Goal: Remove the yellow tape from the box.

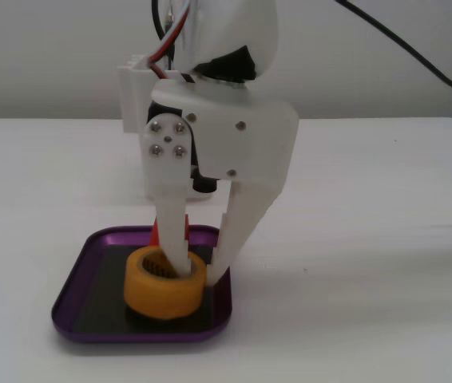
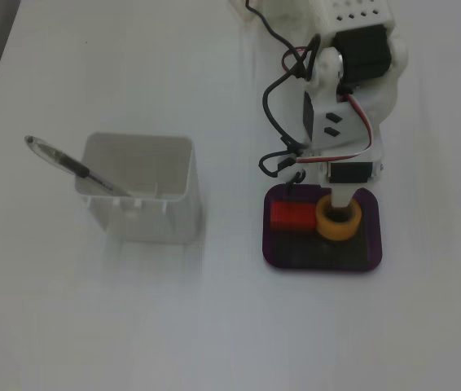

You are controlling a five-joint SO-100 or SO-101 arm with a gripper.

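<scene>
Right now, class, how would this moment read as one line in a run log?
phase: grasping | end effector: shut on yellow tape, one finger inside core | tape: in purple tray | red block: beside tape

You are working at a hobby or lab-style bench setup: a plain white table [image 2: 133, 326] against a bare pale wall, a white 3D-printed arm [image 1: 226, 136] with exposed screws and loose red and black servo wires [image 2: 283, 122], and a white container [image 2: 141, 191] holding a pen [image 2: 63, 160].
</scene>
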